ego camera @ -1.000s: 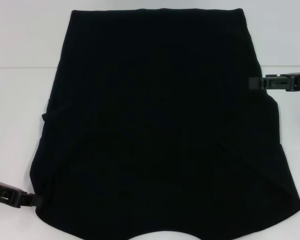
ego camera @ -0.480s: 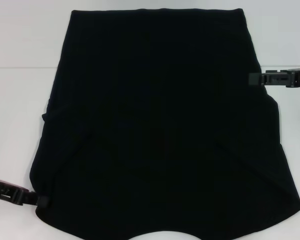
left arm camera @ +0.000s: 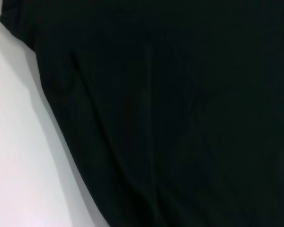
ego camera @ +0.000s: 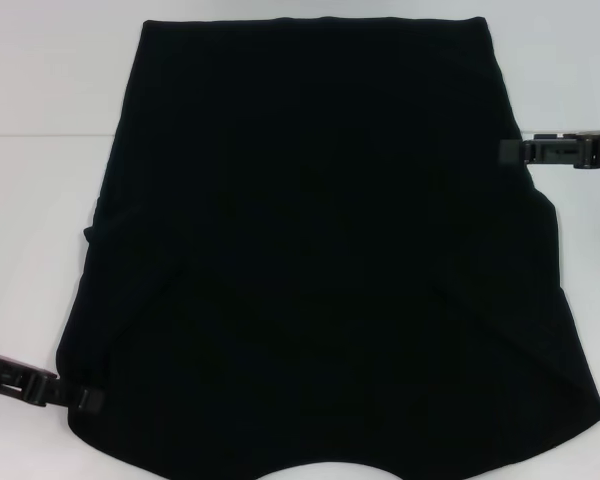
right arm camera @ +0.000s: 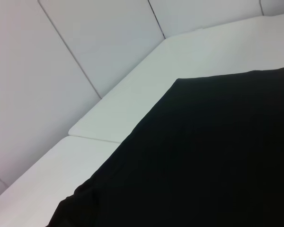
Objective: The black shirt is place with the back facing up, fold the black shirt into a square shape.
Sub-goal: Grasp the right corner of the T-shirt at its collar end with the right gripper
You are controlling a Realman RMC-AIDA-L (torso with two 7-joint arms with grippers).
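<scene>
Since the earlier frames, the left gripper [ego camera: 88, 401] had slid a little further in at the shirt's lower left corner, while the right gripper [ego camera: 508, 152] had crept slightly upward along the shirt's right edge; the cloth itself lay as before.

The black shirt [ego camera: 320, 260] filled most of the head view, spread flat on the white table [ego camera: 40, 200]. Its straight edge ran across the top of the frame and its curved, wider end reached the bottom edge. No lettering showed on the side facing up. Faint creases fanned from the lower middle toward both lower corners, and a small pucker sat on the left edge about halfway down.

At the lower left of the frame the left gripper came in from the edge, its tip touching the shirt's border near the corner. Whether its fingers were parted or closed, or gripping cloth, could not be told. At the right of the frame, a little above mid-height, the right gripper reached in level, its tip meeting the shirt's side edge; whether its fingers were parted or closed could not be told either.

The left wrist view showed the shirt [left arm camera: 180, 118] covering nearly all of the frame, with table [left arm camera: 19, 165] along one side. The right wrist view showed a shirt corner [right arm camera: 203, 156] on the table [right arm camera: 132, 109], with pale wall panels [right arm camera: 61, 56] beyond.
</scene>
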